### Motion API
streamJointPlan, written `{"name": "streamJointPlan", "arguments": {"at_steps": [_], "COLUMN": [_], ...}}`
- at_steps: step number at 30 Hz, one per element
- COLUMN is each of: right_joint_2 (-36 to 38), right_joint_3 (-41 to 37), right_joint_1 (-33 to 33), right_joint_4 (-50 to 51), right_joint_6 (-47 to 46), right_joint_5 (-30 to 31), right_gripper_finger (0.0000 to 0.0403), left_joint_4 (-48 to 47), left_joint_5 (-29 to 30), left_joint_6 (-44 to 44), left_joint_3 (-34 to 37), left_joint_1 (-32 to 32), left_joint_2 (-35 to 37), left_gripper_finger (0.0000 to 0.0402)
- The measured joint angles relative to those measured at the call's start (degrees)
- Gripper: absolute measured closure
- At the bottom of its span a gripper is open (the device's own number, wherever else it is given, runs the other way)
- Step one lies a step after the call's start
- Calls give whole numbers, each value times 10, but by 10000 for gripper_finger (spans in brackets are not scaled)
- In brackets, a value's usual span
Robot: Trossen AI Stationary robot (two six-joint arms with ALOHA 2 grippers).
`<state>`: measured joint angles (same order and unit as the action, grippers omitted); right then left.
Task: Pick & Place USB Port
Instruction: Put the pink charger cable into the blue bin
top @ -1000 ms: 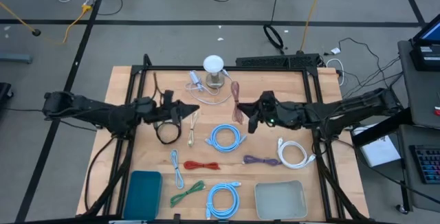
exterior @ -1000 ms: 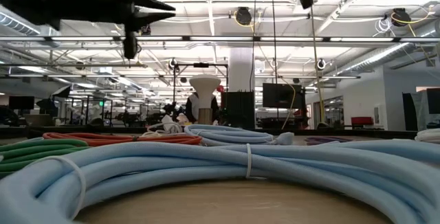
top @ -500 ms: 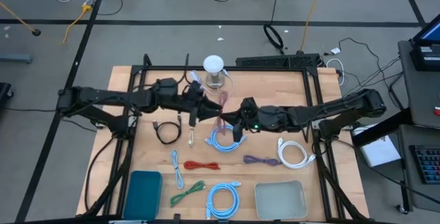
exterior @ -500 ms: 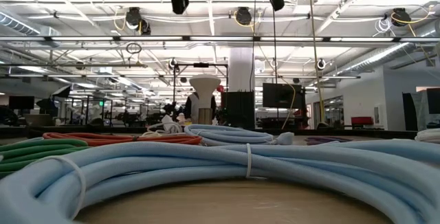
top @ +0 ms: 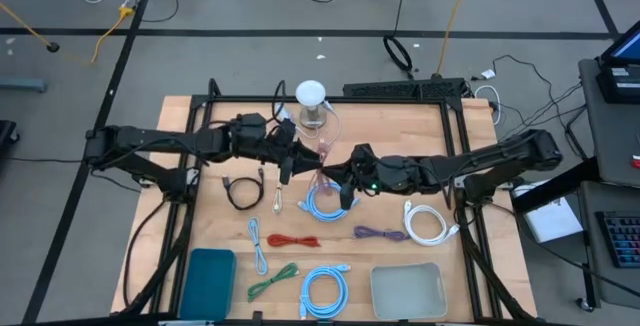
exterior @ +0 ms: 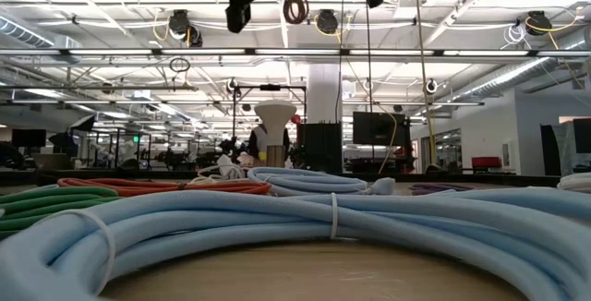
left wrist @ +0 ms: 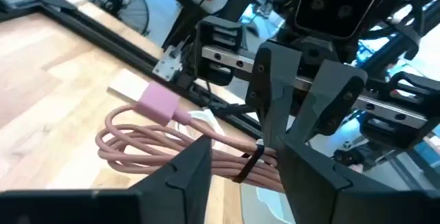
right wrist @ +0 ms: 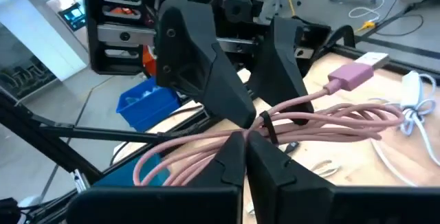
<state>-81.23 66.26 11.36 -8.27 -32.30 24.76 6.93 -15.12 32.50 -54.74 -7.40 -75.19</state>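
1 pink USB cable [top: 324, 161], 2 grippers

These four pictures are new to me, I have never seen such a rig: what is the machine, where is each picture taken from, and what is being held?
Two dark robot arms work over a wooden table. One picture looks straight down from above, one looks level across the tabletop, and two come from cameras on the arms' wrists. The right gripper is shut on a coiled pink USB cable, holding it up in the air over the table's middle. The left gripper has met it there with its fingers apart on either side of the same bundle, at its black tie. On the table lie more coiled cables: light blue, red, green, white, black.
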Motion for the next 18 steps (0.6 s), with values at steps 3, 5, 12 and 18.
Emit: {"name": "streamJointPlan", "arguments": {"at_steps": [3,5,12,18], "right_joint_2": [1,1,2,2], "right_joint_3": [0,0,0,1], "right_joint_1": [3,4,4,4], "right_joint_4": [-4,-4,-5,-4], "right_joint_6": [3,3,15,17], "right_joint_5": [8,9,9,6], "right_gripper_finger": [400,400,401,401], "left_joint_4": [-14,-10,-2,22], "left_joint_5": [-2,-3,-11,-12], "left_joint_6": [9,15,21,29], "left_joint_3": [1,1,1,1], "left_joint_1": [-7,-13,-21,-23], "left_joint_2": [9,9,10,10], "left_gripper_finger": [251,251,252,257]}}
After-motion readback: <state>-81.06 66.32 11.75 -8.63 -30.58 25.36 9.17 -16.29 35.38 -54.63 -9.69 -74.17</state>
